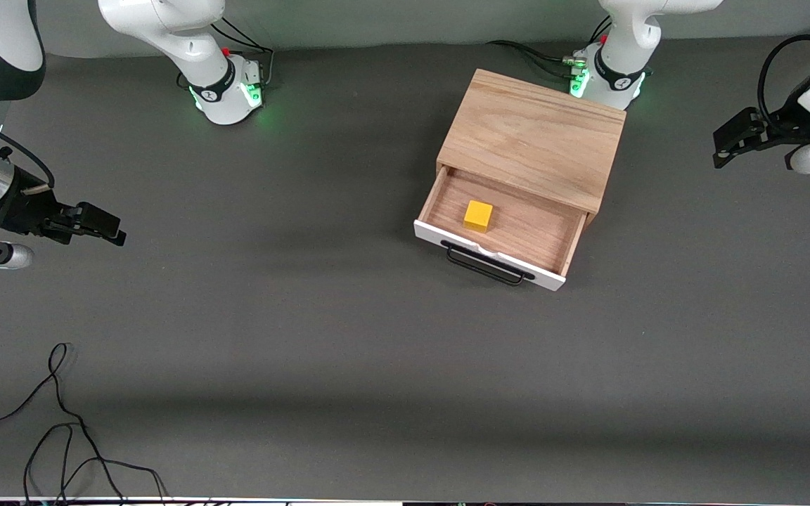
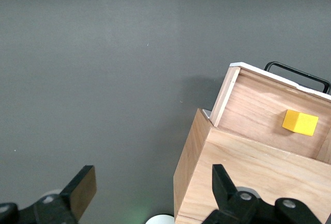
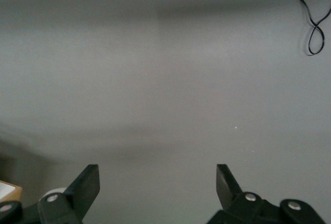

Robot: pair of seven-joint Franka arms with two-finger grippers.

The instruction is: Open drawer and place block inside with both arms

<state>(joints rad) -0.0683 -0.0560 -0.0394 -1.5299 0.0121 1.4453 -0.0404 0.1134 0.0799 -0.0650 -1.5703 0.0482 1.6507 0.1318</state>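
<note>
The light-wood box (image 1: 531, 137) stands near the left arm's base. Its drawer (image 1: 510, 225) is pulled out toward the front camera, showing the white front panel and black wire handle (image 1: 486, 266). The yellow block (image 1: 478, 215) lies inside the drawer on its wood floor. My left gripper (image 1: 721, 151) hangs open and empty over the table at the left arm's end, apart from the box. The left wrist view shows the box (image 2: 248, 172), the drawer (image 2: 258, 110) and the block (image 2: 300, 122) past my left gripper (image 2: 152, 182). My right gripper (image 1: 113, 228) waits open and empty at the right arm's end, with bare table under it (image 3: 158, 182).
A loose black cable (image 1: 60, 422) lies on the grey table nearest the front camera at the right arm's end, also seen as the cable (image 3: 305, 12) in the right wrist view. The right arm's base (image 1: 226, 88) and the left arm's base (image 1: 605, 77) glow green.
</note>
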